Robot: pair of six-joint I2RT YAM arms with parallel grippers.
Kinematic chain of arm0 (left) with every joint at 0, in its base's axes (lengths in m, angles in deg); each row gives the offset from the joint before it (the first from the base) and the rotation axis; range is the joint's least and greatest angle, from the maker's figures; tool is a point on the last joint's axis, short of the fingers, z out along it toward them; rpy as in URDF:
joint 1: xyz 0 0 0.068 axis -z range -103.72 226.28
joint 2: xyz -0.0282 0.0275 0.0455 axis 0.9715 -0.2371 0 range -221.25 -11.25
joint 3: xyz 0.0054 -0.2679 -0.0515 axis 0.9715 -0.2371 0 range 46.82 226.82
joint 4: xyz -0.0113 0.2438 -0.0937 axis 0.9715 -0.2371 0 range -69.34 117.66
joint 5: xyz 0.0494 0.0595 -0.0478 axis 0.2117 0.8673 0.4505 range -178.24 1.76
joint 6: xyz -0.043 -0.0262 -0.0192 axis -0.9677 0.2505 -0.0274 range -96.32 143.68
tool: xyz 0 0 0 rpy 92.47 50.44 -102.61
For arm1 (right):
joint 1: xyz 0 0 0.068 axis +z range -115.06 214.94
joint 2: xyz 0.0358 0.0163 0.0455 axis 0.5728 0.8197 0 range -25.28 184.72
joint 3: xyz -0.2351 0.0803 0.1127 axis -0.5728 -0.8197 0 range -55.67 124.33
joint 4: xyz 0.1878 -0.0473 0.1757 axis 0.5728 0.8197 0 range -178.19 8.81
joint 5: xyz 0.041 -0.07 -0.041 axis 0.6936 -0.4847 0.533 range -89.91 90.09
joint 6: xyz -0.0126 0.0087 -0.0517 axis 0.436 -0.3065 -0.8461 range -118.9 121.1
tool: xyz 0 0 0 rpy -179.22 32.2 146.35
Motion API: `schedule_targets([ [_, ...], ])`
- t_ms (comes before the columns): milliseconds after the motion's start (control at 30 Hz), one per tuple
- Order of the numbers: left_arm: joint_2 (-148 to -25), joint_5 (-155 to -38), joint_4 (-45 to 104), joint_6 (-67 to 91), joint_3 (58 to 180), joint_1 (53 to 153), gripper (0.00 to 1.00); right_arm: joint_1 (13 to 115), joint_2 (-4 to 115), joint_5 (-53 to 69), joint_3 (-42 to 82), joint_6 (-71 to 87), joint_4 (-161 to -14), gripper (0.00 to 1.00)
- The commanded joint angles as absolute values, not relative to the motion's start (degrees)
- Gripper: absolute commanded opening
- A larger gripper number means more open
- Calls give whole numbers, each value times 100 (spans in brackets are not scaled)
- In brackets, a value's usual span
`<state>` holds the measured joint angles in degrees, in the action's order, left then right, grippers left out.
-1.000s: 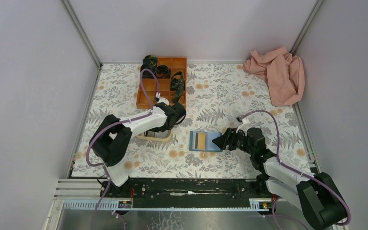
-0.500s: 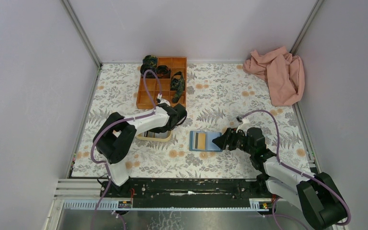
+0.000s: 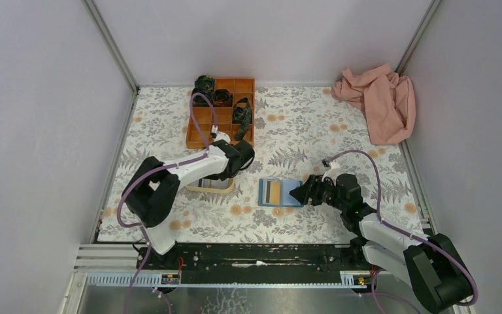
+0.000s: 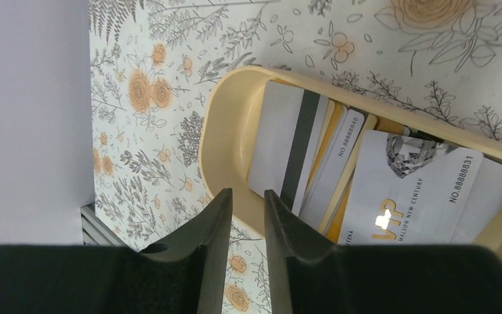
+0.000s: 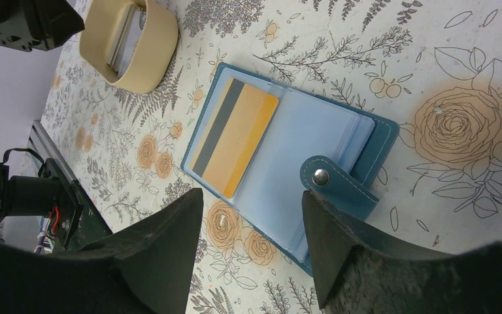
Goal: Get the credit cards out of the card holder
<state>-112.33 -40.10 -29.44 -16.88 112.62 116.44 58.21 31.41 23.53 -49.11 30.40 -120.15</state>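
A floral-patterned worktop (image 5: 457, 78) is shown from overhead and from two wrist cameras.

The right gripper (image 5: 251, 203) is spread wide and grasps nothing. Directly ahead of it lies the card holder (image 5: 314, 150) — a light-blue wallet, open and flat on the worktop, with its near edge between the two fingers. Whether the fingertips touch the wallet cannot be told. A tan card (image 5: 238, 134) with a dark stripe sits in the pocket on the side of the wallet farther from this gripper. The darker blue snap strap (image 5: 330, 183) lies on the nearer side, just in front of one finger.

The left gripper (image 4: 246, 196) has its fingers slightly parted with nothing between them — released. It hangs over the near rim of a cream oval tray (image 4: 219, 131). Just beyond its fingertips, inside the tray, several cards overlap in a loose stack. A striped white card (image 4: 287, 144) is closest to the gripper, and a white VIP card (image 4: 418, 190) lies farther off to one side.

In the overhead view, an orange divided box (image 3: 204, 121) holding dark items stands beyond the left gripper. A crumpled pink cloth (image 3: 376, 101) lies in the far corner, well beyond the right gripper.
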Motion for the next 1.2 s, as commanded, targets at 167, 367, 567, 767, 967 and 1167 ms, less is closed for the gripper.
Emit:
schedule_targets([
  [167, -10421, -3266, -2853, -2057, 11661, 12475, 32, 5832, 3076, 2365, -4754, 2929, -12364, 64],
  [367, -9962, -4814, -358, -682, 11380, 13408, 29, 5833, 3104, 2650, -4830, 2963, -12720, 64],
  [567, -9920, -7173, 1789, -193, 10758, 13181, 5, 5836, 3292, 3096, -4897, 3081, -13243, 60],
  [767, -10063, -9380, 3641, -341, 9763, 12468, 0, 5841, 3461, 3282, -4931, 3212, -13572, 1],
  [967, -10368, -10679, 4356, -291, 9307, 12130, 0, 5833, 4029, 3579, -4840, 3319, -13861, 5],
  [1167, -10578, -10713, 4660, -145, 8873, 12106, 0, 5853, 4805, 3669, -4663, 3447, -14102, 41],
])
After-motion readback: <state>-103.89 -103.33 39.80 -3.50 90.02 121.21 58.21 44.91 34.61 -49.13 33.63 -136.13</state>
